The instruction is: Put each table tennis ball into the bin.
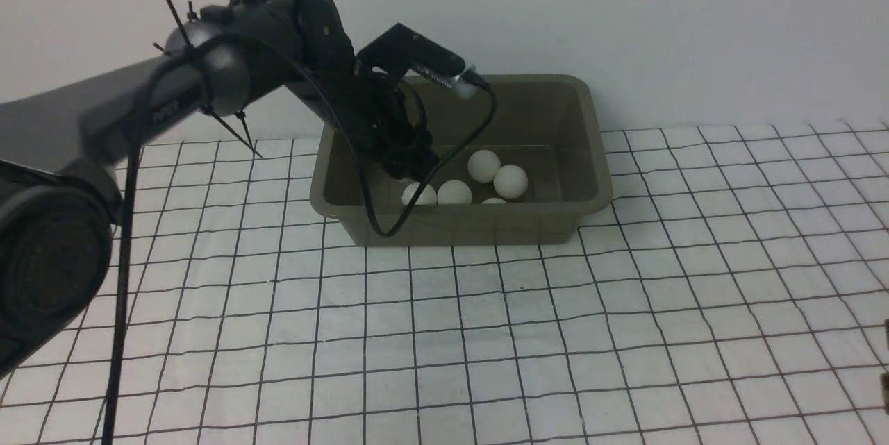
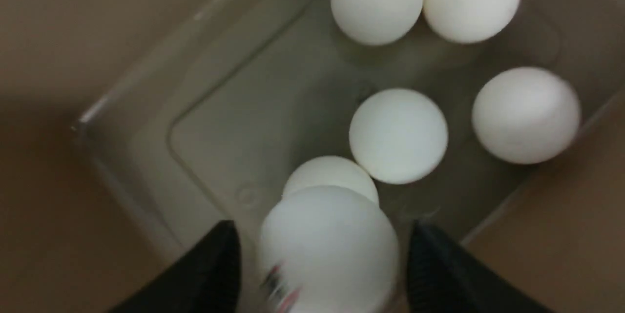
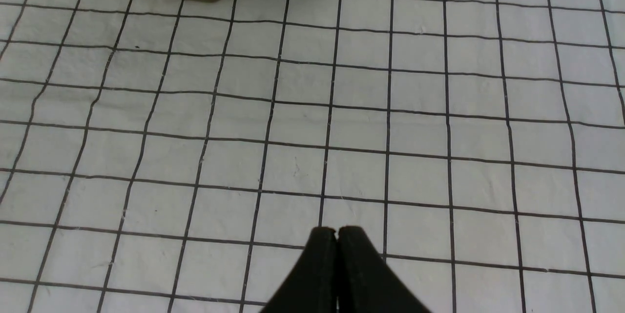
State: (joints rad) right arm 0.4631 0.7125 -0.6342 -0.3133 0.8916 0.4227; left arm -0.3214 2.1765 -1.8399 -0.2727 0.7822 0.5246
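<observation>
Nearest the robot, the right gripper (image 3: 336, 233) hangs over the gridded white cloth (image 1: 555, 334) that covers the worktop, its two black fingers pressed together with nothing between them; a corner of the bin shows at the far edge of its wrist view. Farther out, the left arm (image 1: 208, 77) reaches forward and dips into the olive-brown bin (image 1: 590, 153), which stands on the cloth close to the pale wall (image 1: 625, 14). The left gripper (image 2: 322, 249) is down inside the bin, near its left end. Its fingers (image 2: 210, 269) stand apart on either side of a ball (image 2: 329, 249) with a red and dark mark; narrow gaps show between the ball and each finger, so it is not gripped. Just beyond this ball another one (image 2: 332, 176) lies partly hidden behind it, touching a third (image 2: 398, 135). A fourth (image 2: 526, 115) lies apart near the bin's side wall, and a touching pair (image 2: 376, 0) sits farthest from the gripper. All six balls are within the bin; the front view shows only some of them (image 1: 484, 166) above its near wall.
</observation>
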